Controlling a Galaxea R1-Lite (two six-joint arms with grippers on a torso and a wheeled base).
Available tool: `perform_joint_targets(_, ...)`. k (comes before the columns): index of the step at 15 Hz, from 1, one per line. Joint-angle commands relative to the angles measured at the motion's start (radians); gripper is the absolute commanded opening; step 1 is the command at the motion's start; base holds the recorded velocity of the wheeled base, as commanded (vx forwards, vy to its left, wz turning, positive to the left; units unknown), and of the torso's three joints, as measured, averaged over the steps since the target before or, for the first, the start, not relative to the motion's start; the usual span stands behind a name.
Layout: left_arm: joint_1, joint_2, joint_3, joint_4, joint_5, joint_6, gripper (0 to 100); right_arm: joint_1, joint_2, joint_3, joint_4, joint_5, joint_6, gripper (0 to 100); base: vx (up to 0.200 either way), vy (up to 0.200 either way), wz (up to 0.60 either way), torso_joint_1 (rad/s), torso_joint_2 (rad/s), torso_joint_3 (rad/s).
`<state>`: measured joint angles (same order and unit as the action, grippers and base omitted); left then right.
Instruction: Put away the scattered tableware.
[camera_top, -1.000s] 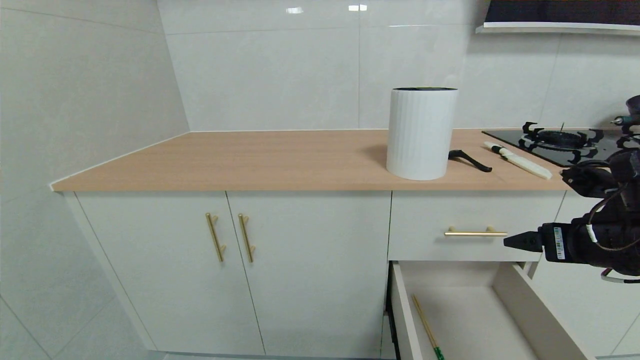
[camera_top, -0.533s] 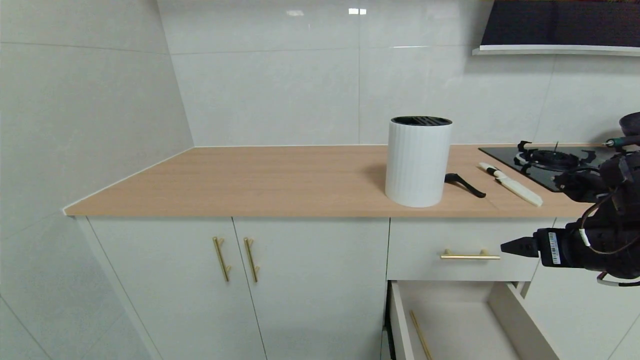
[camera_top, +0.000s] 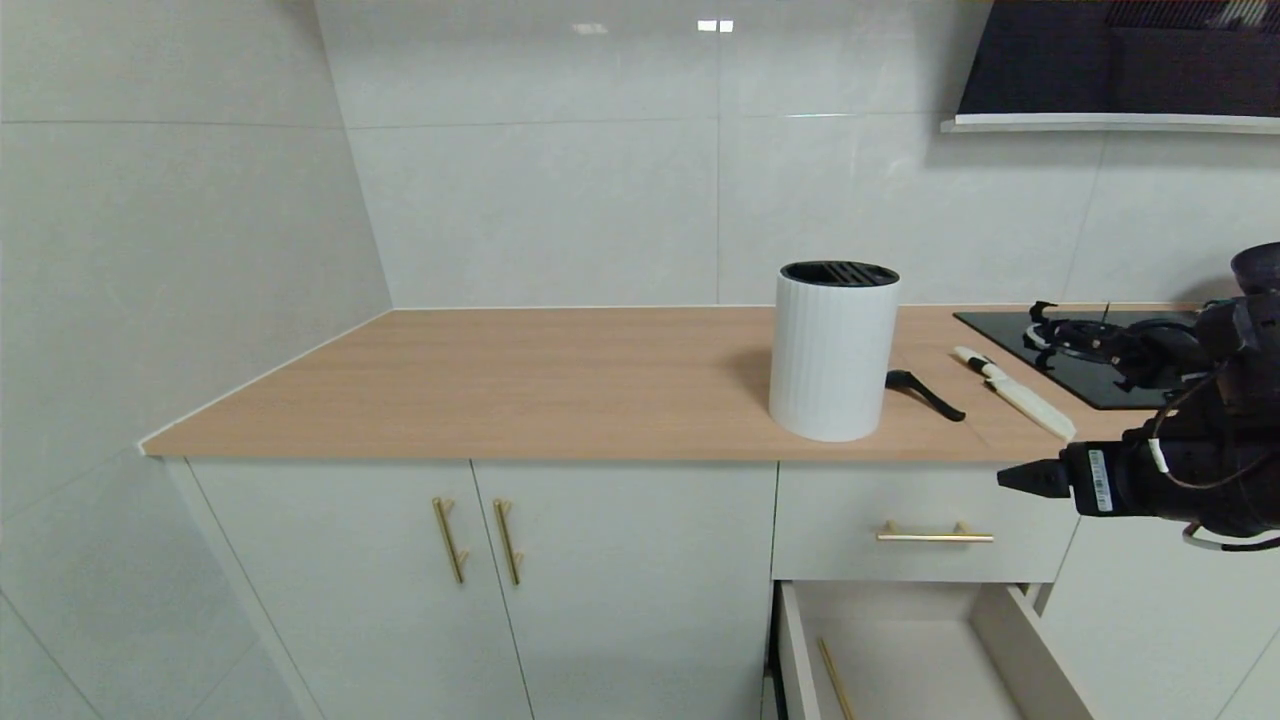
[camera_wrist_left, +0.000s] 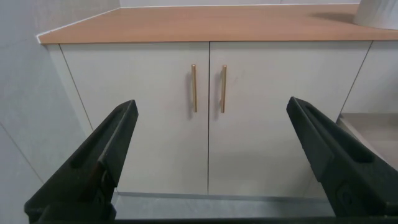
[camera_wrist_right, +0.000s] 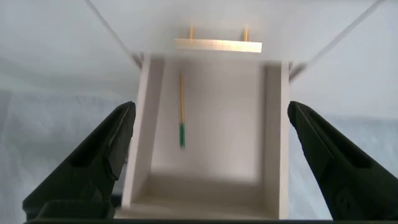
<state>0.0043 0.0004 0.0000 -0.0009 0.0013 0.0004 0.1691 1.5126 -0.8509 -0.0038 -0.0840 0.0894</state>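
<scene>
While the head camera has shifted and the whole scene sits lower in frame, the tableware lies as before: white knife (camera_top: 1015, 393) and black-handled utensil (camera_top: 925, 393) on the countertop (camera_top: 550, 380) beside the white knife holder (camera_top: 833, 352); one chopstick (camera_wrist_right: 181, 112) in the open drawer (camera_top: 800, 650). Right gripper (camera_top: 1005, 479): fingers spread wide, empty, above the drawer, now level with the counter edge instead of the drawer handle (camera_top: 935, 537). Left gripper (camera_wrist_left: 210, 106): spread wide, empty, facing the cabinet doors (camera_wrist_left: 143, 124).

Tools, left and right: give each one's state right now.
Left tool: open, holding nothing.
Right tool: open, holding nothing.
</scene>
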Motion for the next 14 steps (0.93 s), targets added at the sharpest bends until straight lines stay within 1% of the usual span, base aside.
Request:
perform_joint_targets(1, 0.000, 0.000, 0.000, -0.001, 0.000, 0.001, 100, -0.040, 0.112, -0.053, -0.102, 0.010, -0.056, 100, 0.000, 0.000, 0.00, 0.000, 0.00, 0.000)
perform_joint_targets(2, 0.000, 0.000, 0.000, -0.001, 0.000, 0.001, 100, -0.051, 0.161, -0.089, -0.148, 0.017, -0.059, 100, 0.000, 0.000, 0.00, 0.000, 0.00, 0.000)
perform_joint_targets(3, 0.000, 0.000, 0.000, -0.001, 0.000, 0.000, 100, -0.073, 0.258, -0.194, -0.174, 0.050, -0.062, 100, 0.000, 0.000, 0.00, 0.000, 0.00, 0.000)
perform_joint_targets(4, 0.000, 0.000, 0.000, -0.001, 0.000, 0.000, 100, -0.103, 0.354, -0.306, -0.174, 0.118, -0.072, 100, 0.000, 0.000, 0.00, 0.000, 0.00, 0.000)
perform_joint_targets(5, 0.000, 0.000, 0.000, -0.001, 0.000, 0.001, 100, -0.125, 0.422, -0.381, -0.174, 0.164, -0.099, 100, 0.000, 0.000, 0.00, 0.000, 0.00, 0.000)
perform_joint_targets(7, 0.000, 0.000, 0.000, -0.001, 0.000, 0.000, 100, -0.145, 0.552, -0.527, -0.171, 0.198, -0.174, 100, 0.000, 0.000, 0.00, 0.000, 0.00, 0.000)
perform_joint_targets(9, 0.000, 0.000, 0.000, -0.001, 0.000, 0.001, 100, -0.160, 0.652, -0.639, -0.165, 0.210, -0.204, 100, 0.000, 0.000, 0.00, 0.000, 0.00, 0.000)
perform_joint_targets(11, 0.000, 0.000, 0.000, -0.001, 0.000, 0.000, 100, -0.161, 0.727, -0.692, -0.165, 0.219, -0.218, 100, 0.000, 0.000, 0.00, 0.000, 0.00, 0.000)
perform_joint_targets(14, 0.000, 0.000, 0.000, -0.001, 0.000, 0.000, 100, -0.161, 0.781, -0.720, -0.165, 0.247, -0.223, 100, 0.000, 0.000, 0.00, 0.000, 0.00, 0.000)
